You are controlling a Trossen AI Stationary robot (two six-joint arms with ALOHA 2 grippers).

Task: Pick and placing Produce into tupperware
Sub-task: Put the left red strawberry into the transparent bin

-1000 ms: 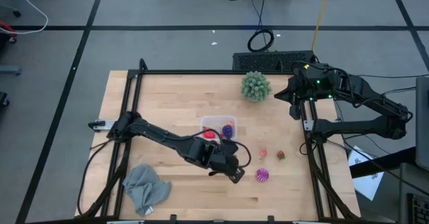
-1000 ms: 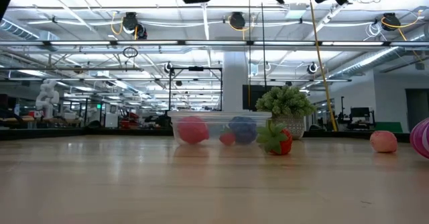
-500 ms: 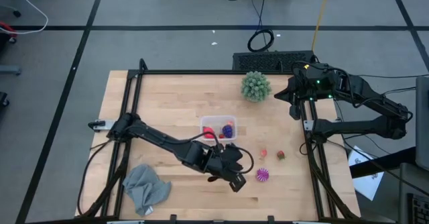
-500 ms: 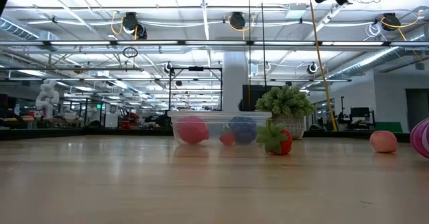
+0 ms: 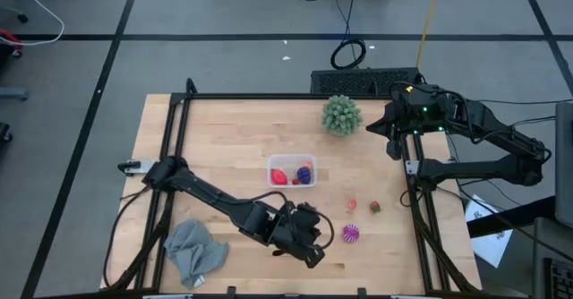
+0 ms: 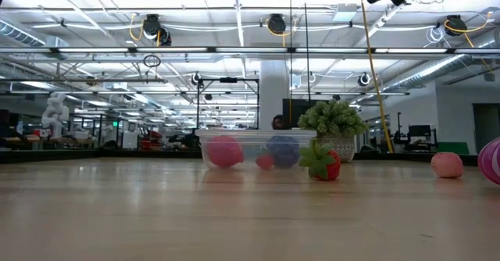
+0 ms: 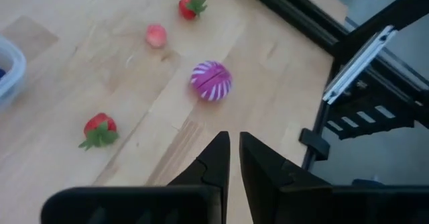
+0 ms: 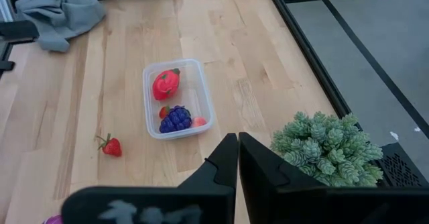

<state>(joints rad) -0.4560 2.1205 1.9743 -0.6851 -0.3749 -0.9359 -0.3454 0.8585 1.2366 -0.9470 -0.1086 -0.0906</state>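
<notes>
Pale wooden tabletop, smooth-grained. Clear rounded plastic tupperware mid-table, already holding red and dark purple toy produce. Left gripper nearly closed, empty, near the ribbed striped magenta toy. Likely next: opened, lowered onto it. Right gripper closed, empty, parked beside the spiky green potted plant.

Right hand closed above table; tupperware holds red, purple produce; strawberry beside.
</notes>
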